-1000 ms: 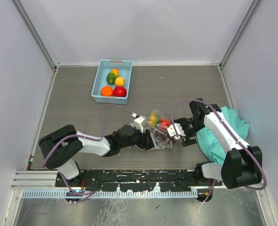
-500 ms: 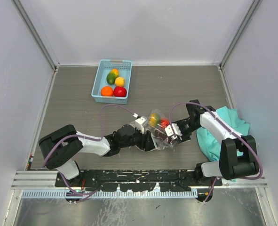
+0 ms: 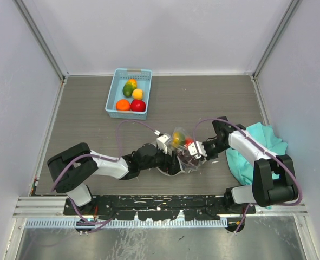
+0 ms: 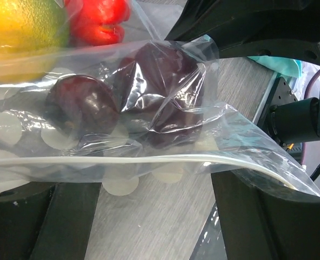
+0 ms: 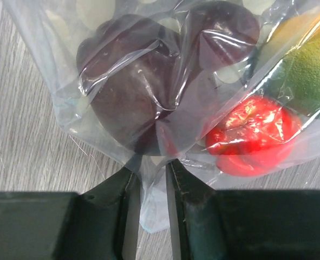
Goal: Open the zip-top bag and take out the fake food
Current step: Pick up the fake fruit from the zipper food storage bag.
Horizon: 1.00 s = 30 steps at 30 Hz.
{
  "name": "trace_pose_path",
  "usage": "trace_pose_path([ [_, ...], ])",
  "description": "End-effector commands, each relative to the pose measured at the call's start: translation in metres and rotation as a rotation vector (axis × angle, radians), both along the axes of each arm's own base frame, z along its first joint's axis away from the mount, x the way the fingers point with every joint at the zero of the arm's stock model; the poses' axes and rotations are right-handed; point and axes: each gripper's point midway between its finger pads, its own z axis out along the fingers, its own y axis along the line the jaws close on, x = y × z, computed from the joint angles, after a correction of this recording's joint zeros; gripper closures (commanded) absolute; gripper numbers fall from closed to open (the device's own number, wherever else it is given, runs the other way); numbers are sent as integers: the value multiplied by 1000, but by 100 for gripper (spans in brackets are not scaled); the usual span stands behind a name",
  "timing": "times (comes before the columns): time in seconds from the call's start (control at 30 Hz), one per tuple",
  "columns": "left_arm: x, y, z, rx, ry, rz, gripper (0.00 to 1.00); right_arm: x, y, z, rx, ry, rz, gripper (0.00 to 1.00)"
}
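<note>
The clear, white-dotted zip-top bag [image 3: 182, 150] lies on the table between my two grippers. Inside it is fake food: two dark purple pieces [image 4: 81, 105] [image 5: 132, 103], a red one [image 5: 254, 135] and a yellow-green one [image 4: 19, 21]. My left gripper [image 4: 154, 192] is open, its fingers [image 4: 252, 216] wide apart, and the bag's white zip strip [image 4: 149, 158] runs across just past the tips. My right gripper [image 5: 151, 169] has its jaws close together, with a fold of the bag's bottom edge pinched between them. From above, the left gripper [image 3: 173, 160] and right gripper [image 3: 198, 150] flank the bag.
A light blue basket [image 3: 112, 96] at the back left holds several more fake fruits [image 3: 130, 97]. A crumpled teal cloth [image 3: 260, 151] lies under the right arm near the right wall. Walls close the table on three sides.
My right gripper moved left up to the bag and closed from wide open down onto its film. My left gripper spread its fingers wider at the zip edge.
</note>
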Motion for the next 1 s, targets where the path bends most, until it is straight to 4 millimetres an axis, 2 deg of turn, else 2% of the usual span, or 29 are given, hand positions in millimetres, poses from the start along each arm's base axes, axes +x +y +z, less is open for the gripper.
trace_pose_path([
  [0.0, 6, -18, 25, -61, -39, 20, 20, -4, 14, 5, 63, 50, -33, 74],
  [0.27, 5, -21, 24, -80, 20, 74, 24, -10, 24, 7, 66, 121, -100, 89],
  [0.47, 6, -22, 22, -86, 59, 99, 31, -13, 28, 5, 74, 191, -169, 98],
  [0.57, 4, -23, 23, -93, 66, 88, 32, -12, 27, 1, 61, 223, -210, 99],
  [0.77, -1, -25, 24, -94, 62, 62, 24, -7, 27, -4, 38, 282, -294, 99],
  [0.97, -3, -23, 12, -21, 72, 86, 21, -3, 29, -3, 33, 319, -343, 99],
])
